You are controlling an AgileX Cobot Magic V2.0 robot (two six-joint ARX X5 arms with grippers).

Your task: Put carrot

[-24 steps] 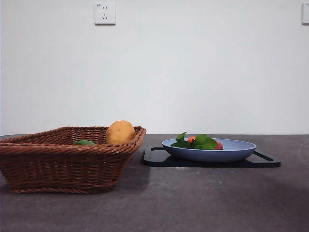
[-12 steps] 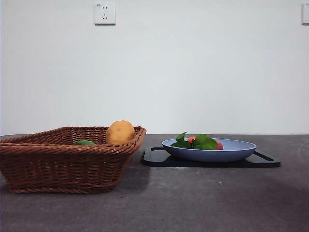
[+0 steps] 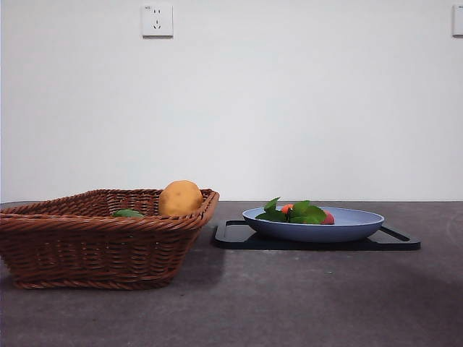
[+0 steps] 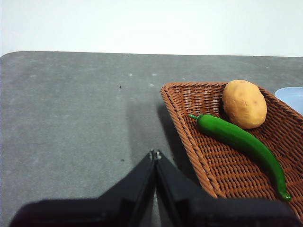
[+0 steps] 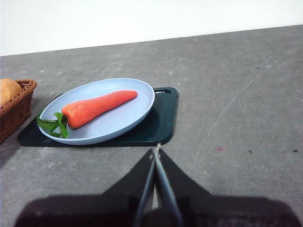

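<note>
While both arms are idling clear of the work, you're seeing the carrot (image 5: 97, 108) lying in the blue plate (image 5: 128, 120) on the dark tray (image 5: 163, 118). Left tool (image 4: 155, 153) and right tool (image 5: 155, 150) are sitting closed, gripping nothing, above the bench (image 3: 289, 303).

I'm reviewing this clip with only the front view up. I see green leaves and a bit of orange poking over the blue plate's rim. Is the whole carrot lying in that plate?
Observer: Yes. The right wrist view shows the carrot lying flat in the blue plate, leaves at the rim nearest the basket.
Operator: What is the green sliver beside the tan lump in the basket?
Observer: The left wrist view shows a long green pepper lying on the basket floor next to the lump.
Operator: Where are the grippers?
Observer: Both are away from the things, the left gripper and the right gripper with jaws shut, holding nothing.
</note>
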